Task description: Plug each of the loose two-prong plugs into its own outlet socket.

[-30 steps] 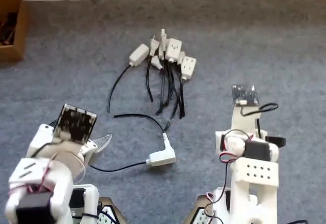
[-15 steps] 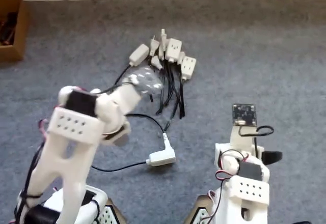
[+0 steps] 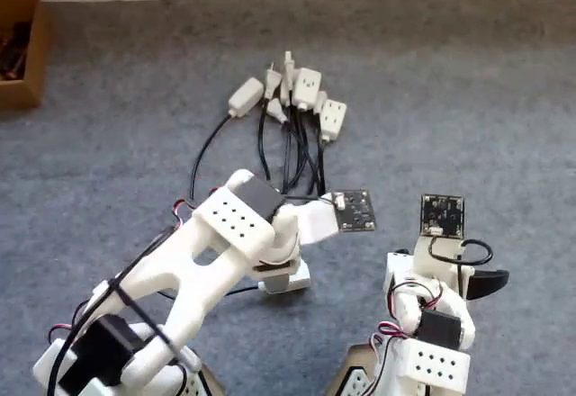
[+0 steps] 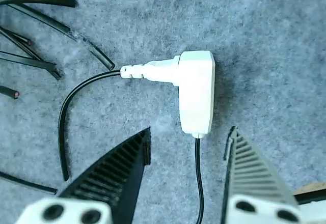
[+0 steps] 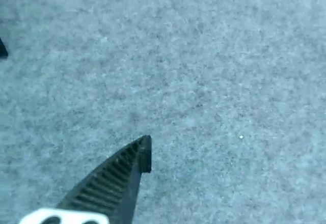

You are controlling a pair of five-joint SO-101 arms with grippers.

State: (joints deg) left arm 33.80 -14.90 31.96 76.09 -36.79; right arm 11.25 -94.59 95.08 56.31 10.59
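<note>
The left gripper [image 4: 189,132] hangs with jaws partly open, just short of a white plastic socket block [image 4: 197,89] on the grey carpeted table [image 4: 275,40].

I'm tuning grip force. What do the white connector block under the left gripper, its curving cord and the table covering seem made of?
The white connector block: likely hard moulded plastic, smooth with a faint sheen. The cord: black, probably a rubbery or vinyl sheath, since it curves freely. The table covering: grey short-pile carpet, with a fuzzy, flecked texture.
</note>
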